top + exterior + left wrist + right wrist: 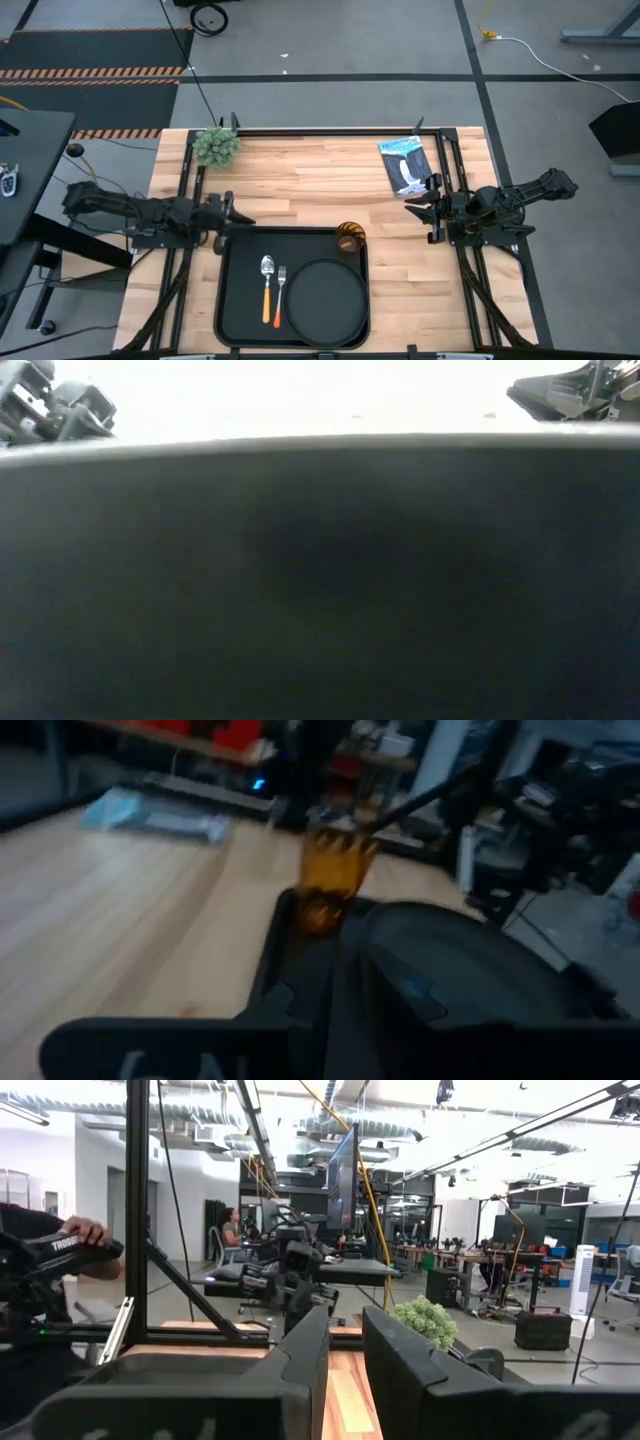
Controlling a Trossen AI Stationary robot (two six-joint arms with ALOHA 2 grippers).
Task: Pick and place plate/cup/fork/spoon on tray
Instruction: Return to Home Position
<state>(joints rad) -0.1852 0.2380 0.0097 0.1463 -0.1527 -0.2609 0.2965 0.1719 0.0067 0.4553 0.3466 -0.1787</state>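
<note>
The black tray lies at the table's near middle. On it the round black plate lies flat at the right. The spoon and the fork lie side by side at the left, handles toward the near edge. The amber cup stands upright in the tray's far right corner and also shows in the left wrist view. My left gripper hovers by the tray's far left corner, narrowly open and empty. My right gripper hovers right of the tray, narrowly open and empty.
A green plant ball sits at the far left and a black-and-white packet at the far right. Black frame rails run along both table sides. The tray's near wall fills the low view. A person's hand shows beyond the table.
</note>
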